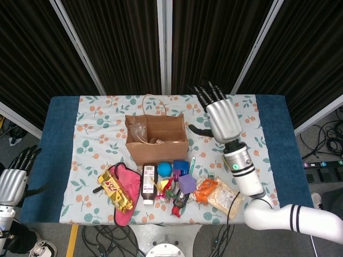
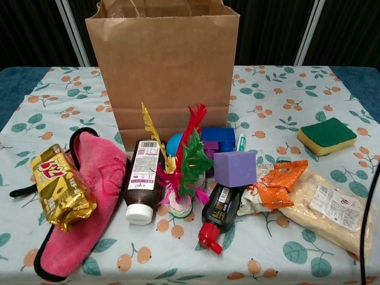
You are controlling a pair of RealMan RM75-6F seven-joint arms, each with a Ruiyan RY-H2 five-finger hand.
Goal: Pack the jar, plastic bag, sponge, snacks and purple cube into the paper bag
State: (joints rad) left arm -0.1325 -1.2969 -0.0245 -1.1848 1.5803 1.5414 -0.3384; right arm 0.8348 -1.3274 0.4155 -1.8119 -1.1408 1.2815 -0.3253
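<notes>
Head view, right hand [image 1: 218, 115]: I read it as empty, fingers spread, raised over the table at 3 o'clock from the paper bag [image 1: 156, 138]
Left hand [image 1: 12, 184]: empty, fingers loosely apart, off the table edge at 8 o'clock
Sponge [image 2: 328, 135]: chest view only, my forearm hides it from above; I judge it at 6 o'clock from the right hand, the nearer hand; long axis 8 to 2 o'clock; soft slab, green over yellow
Purple cube [image 1: 187, 183]: matte foam block, 6 o'clock from the bag
Snacks [image 2: 59, 185]: crinkled gold foil, on a pink cloth [image 2: 89, 178]
Bag: stiff brown paper, upright, mouth open; contents unclear
</notes>
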